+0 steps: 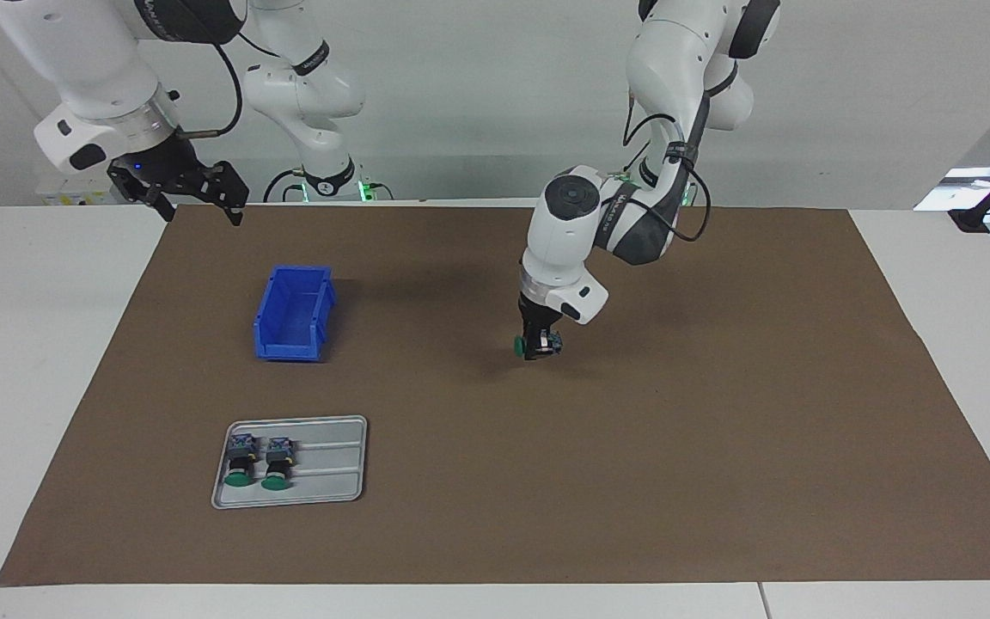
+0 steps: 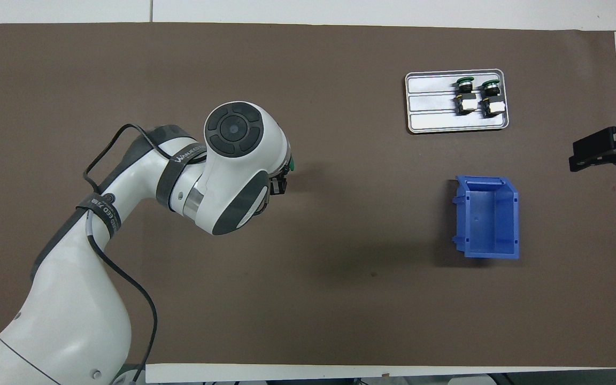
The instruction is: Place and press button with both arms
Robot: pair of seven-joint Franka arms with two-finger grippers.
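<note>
While two green-capped buttons [image 1: 256, 462] lie side by side on one grey tray [image 1: 332, 468], a third button [image 1: 538, 344] is clamped in the left gripper [image 1: 540, 346], held just above the brown mat [image 1: 632, 447] near the middle of the table [image 1: 14, 361]. One blue bin [image 1: 293, 314] sits nearer the robots than the tray. At its own end of the table, the right gripper [image 1: 194, 205] waits in the air with fingers apart.
</note>
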